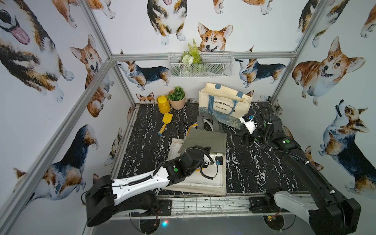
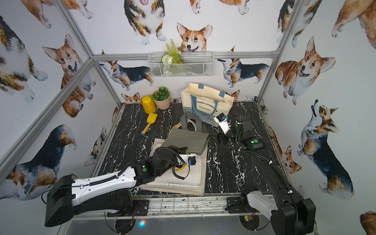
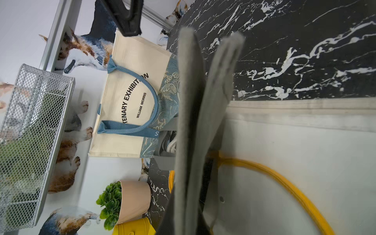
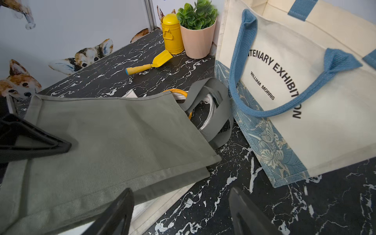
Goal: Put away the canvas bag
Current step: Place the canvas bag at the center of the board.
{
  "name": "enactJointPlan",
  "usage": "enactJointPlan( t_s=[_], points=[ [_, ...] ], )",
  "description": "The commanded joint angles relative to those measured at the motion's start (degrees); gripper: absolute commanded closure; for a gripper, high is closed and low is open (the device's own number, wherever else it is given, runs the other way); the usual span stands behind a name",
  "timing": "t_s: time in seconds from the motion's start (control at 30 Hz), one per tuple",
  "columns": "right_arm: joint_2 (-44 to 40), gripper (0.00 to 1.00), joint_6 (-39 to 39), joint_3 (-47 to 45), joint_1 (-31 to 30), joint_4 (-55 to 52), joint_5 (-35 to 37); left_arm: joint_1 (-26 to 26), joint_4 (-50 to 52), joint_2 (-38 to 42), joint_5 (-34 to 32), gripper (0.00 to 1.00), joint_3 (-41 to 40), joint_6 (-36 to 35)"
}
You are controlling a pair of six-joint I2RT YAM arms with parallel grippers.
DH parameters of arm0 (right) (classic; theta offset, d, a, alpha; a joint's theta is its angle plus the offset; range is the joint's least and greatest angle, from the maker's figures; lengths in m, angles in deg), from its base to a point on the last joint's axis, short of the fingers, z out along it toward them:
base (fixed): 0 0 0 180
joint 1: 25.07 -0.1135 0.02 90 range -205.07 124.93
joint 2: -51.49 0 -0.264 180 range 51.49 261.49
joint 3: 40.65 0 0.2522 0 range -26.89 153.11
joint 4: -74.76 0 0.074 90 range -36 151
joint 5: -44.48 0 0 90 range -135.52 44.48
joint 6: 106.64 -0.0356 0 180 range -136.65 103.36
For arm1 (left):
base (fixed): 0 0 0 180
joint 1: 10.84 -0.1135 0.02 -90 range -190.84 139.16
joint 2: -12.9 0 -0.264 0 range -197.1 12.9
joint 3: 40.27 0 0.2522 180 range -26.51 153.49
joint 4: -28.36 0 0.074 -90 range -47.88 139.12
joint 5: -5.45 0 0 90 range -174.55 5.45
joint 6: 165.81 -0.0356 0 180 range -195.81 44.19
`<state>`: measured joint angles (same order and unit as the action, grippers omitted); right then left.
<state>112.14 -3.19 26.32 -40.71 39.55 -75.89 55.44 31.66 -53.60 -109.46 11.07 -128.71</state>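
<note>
Your left gripper (image 1: 204,150) is clamped shut on the grey bag (image 1: 207,140), pinching a fold of cloth at its closed end. In the left wrist view that cloth stands up in two blurred ridges close to the lens.

The grey bag sits in the middle of the bench (image 1: 146,146), lying over the back part of a flat cream bag (image 1: 203,183) that reaches to the front edge. Its long axis runs front to back. The closed end faces the front edge and the mouth faces the back edge. Its grey handles (image 4: 220,133) spill out from the mouth and rest against the foot of the tote (image 1: 223,103). A yellow handle (image 3: 274,173) of the cream bag loops out from beneath the grey bag.

The tote stands at the back edge, right of centre, with its mouth open upward. Its blue handle (image 4: 264,113) droops down over the printed front.

Your right gripper (image 1: 243,138) hangs with its jaws wide and empty. It is over bare bench just right of the grey bag's mouth, in front of the tote's right corner.

Near the back left corner stand a yellow can (image 1: 162,104) and a plant (image 1: 177,98), touching. A yellow scoop (image 1: 165,122) lies just in front of them. A wire basket (image 1: 213,67) hangs on the back wall above the tote.
</note>
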Motion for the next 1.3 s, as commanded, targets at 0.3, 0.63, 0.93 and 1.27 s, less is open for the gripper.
enactJointPlan(
  t_s=[0.3, 0.63, 0.93, 1.27],
  points=[
    [5.06, 0.29, -33.58, -0.48, -0.01, 0.20, -4.01, 14.11, 2.54, -4.21, -19.52, 0.68, -4.54, 16.71],
    [16.67, 0.36, -43.69, -4.34, -0.57, 2.86, -9.99, 13.41, 29.16, 6.40, -0.90, 0.15, 1.59, 35.63],
    [23.68, 0.50, -41.44, -1.65, -4.89, 2.16, -8.83, 10.83, 42.82, 16.93, 11.89, 0.11, 7.38, 45.90],
    [30.72, 0.60, -39.10, 0.86, -9.57, 1.35, -5.15, -14.54, 35.97, 12.00, 24.68, 0.12, 8.91, 56.81]
  ],
)
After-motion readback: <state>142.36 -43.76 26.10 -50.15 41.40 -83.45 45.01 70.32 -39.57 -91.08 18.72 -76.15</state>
